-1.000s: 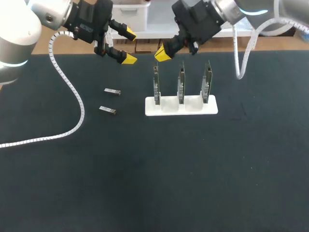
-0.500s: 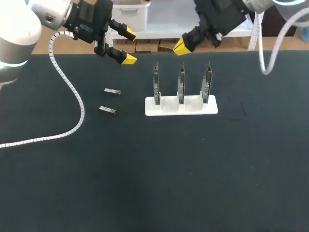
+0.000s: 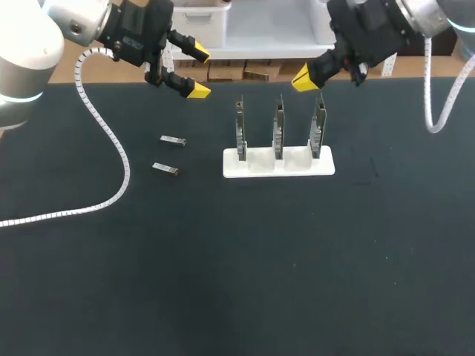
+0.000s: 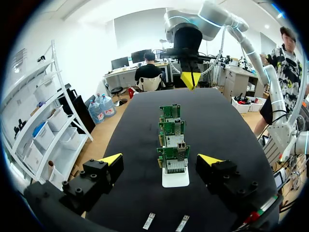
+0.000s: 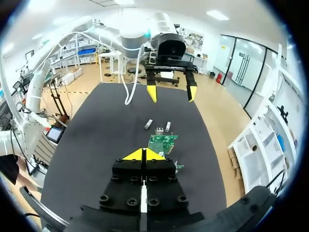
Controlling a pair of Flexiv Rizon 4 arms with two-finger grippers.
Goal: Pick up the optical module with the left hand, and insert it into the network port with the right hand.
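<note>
Modules: two optical modules (image 3: 172,140) (image 3: 166,169) lie flat on the dark worktop (image 3: 245,282), a little apart, untouched, beside the white holder (image 3: 278,165).
Left pincer (image 3: 199,71): fingers wide apart, empty, above the worktop's far edge beyond the modules.
Right pincer (image 3: 304,76): yellow tips pressed together, holding nothing, near the top of the right-hand board.
Boards: three network boards (image 3: 278,126) upright in a row in the holder.

Silver-white arms (image 3: 26,52); black wrist blocks (image 3: 137,33); yellow fingertips (image 3: 197,90); white corrugated cables (image 3: 111,144).
</note>
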